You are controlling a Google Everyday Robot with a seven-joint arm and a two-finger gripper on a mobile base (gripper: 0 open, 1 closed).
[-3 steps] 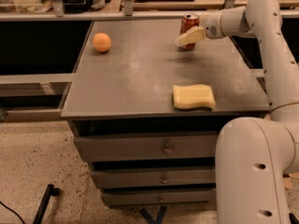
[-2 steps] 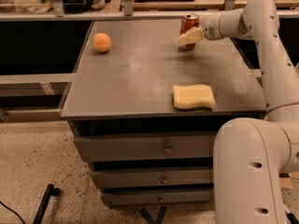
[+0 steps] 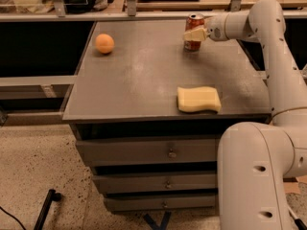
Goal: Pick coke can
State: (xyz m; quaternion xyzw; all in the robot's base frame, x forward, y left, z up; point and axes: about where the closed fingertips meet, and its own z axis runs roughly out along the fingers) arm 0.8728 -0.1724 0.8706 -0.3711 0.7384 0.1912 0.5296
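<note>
The coke can (image 3: 194,22), red with a silver top, stands upright at the back right of the grey table top (image 3: 144,80). My gripper (image 3: 194,34) reaches in from the right at the height of the can's middle. It crosses the front of the can, and the can's base rests on the table. The white arm (image 3: 268,37) runs from the gripper along the table's right side.
An orange fruit (image 3: 104,43) lies at the back left of the table. A yellow sponge (image 3: 198,99) lies near the front right edge. Drawers (image 3: 168,152) sit below the top. A shelf with rails runs behind the table. The robot's white body (image 3: 254,176) fills the lower right.
The gripper has been closing around the can's middle. The can, orange and sponge have not moved.
</note>
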